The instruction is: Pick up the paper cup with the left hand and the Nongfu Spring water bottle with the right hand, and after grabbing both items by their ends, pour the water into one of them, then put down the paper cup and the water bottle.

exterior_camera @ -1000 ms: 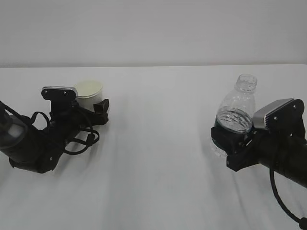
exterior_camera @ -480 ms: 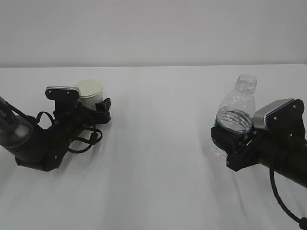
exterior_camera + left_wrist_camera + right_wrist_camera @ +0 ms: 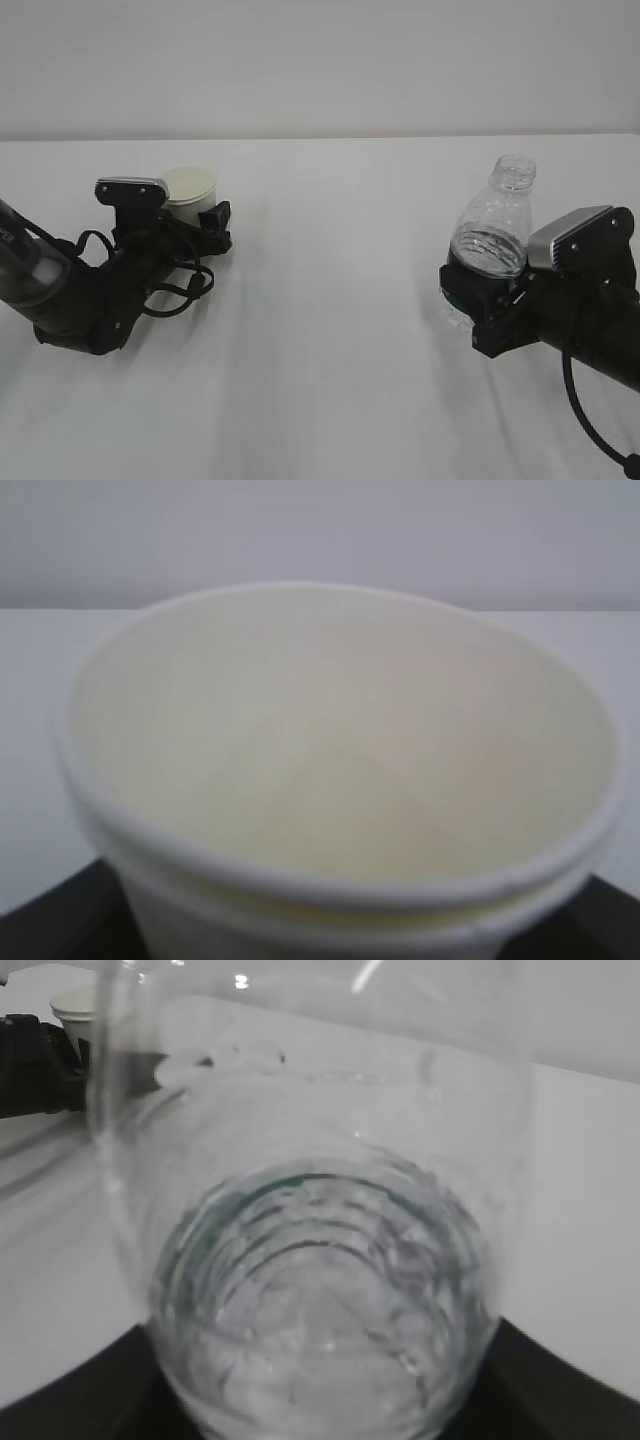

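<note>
Since a second ago the left hand's arm has pushed a little farther in toward the paper cup, while the right side is sitting just as it was. The left pincer is now flanking the cup's lower wall, but whether its jaws are actually pressing the paper cannot be told; the left wrist view is filling with the cup's rolled rim and pale yellowish inside, dark pincer parts showing only at the bottom corners. The right pincer is clasping the Nongfu Spring water bottle around its lower body, jaws set about as wide as the bottle.

Both things are still standing on the counter, so lifting, pouring and setting down are all remaining.

The bottle is clear and ribbed, capless, with a dark green band just above the pincer and water showing inside in the right wrist view. The cup is looking empty.
</note>
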Tool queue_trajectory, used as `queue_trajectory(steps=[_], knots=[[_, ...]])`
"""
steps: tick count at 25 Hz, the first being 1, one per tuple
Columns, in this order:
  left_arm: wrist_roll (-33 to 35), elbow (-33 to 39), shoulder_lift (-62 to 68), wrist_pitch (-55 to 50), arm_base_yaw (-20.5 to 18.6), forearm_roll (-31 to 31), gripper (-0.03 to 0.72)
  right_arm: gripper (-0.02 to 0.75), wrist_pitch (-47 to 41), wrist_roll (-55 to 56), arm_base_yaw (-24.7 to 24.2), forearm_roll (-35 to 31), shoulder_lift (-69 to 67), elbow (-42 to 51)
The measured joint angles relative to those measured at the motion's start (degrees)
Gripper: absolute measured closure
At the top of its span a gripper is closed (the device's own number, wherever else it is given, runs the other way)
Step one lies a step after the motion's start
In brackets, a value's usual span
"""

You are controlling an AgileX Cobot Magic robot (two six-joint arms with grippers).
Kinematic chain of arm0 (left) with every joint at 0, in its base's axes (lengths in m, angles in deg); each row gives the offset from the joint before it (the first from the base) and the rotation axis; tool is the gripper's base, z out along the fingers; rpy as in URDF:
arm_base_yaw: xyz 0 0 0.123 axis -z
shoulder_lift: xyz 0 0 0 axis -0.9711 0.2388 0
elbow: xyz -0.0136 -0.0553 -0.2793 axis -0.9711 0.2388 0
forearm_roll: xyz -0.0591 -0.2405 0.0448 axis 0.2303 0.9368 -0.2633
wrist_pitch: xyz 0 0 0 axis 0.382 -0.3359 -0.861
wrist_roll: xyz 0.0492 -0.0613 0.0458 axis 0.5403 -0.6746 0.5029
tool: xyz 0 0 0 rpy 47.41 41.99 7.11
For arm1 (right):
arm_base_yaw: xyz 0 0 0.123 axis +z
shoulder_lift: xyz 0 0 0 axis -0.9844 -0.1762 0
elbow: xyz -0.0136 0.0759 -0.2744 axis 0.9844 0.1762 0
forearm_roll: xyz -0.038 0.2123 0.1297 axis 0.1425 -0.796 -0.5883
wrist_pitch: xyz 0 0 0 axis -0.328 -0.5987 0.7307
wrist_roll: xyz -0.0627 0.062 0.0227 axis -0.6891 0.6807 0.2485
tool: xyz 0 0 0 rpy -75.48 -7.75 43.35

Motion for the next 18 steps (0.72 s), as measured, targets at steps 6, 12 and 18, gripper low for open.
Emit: queue_trajectory(steps=[6,12,18], knots=[[0.0,0.0,0.0,0.0,0.0,0.4,0.188,0.289,0.0,0.0,0.0,0.0,0.0,0.0],[0.0,0.0,0.0,0.0,0.0,2.7,0.226,0.289,0.0,0.0,0.0,0.0,0.0,0.0],[0.0,1.9,-0.4,1.2,0.0,3.4,0.227,0.289,0.0,0.0,0.0,-0.6,0.0,0.0]])
